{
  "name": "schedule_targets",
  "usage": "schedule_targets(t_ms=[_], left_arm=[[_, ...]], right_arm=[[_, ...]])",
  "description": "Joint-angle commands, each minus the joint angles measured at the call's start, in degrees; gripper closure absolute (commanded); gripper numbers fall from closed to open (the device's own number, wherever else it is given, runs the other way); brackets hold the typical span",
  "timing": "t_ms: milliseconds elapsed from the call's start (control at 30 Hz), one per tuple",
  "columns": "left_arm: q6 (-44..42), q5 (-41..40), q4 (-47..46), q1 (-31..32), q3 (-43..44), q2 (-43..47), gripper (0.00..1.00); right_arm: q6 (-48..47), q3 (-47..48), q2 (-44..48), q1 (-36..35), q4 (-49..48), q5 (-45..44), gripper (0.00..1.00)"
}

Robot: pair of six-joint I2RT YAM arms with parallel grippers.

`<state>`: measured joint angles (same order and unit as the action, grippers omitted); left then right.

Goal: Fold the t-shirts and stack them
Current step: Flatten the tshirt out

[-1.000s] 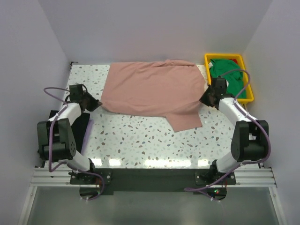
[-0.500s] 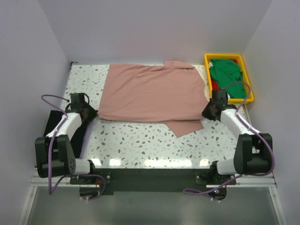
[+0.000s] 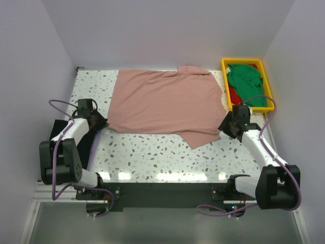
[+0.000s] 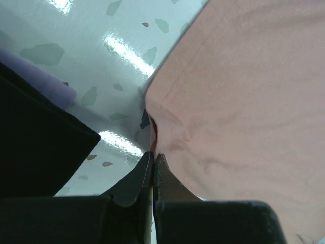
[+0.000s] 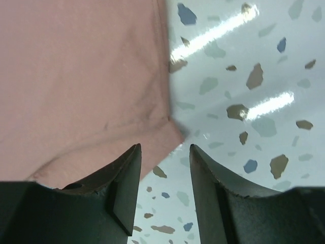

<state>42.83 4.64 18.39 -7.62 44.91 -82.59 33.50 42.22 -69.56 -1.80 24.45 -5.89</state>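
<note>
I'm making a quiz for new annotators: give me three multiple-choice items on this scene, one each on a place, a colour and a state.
1. Where is the yellow tray? A) far right corner of the table B) near left corner C) centre
2. What colour is the spread-out t-shirt? A) green B) dusty pink C) red
3. The right gripper is: A) shut on cloth B) out of view C) open
Answers: 1 A, the top view shows it there; 2 B, pink cloth covers the middle; 3 C, its fingers stand apart.
</note>
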Motion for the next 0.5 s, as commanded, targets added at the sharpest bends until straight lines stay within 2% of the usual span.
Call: schedule_targets(t_ms=[0,200,467], left_arm=[[-1.8,1.9,-1.1,-0.1,2.3,-0.8,0.98],[-2.2,3.5,-1.7,0.0,2.6,-2.8,0.99],[-2.5,4.1,-2.2,-0.1,2.4,-3.0,0.99]], right_arm=[[0.6,-4.5,2.8,0.2,0.3,-1.2,0.54],[2.1,-5.5,-1.9,0.1,-3.1,1.1,0.62],[3.4,-6.2,-8.0,0.0,-8.4,1.0,0.62]])
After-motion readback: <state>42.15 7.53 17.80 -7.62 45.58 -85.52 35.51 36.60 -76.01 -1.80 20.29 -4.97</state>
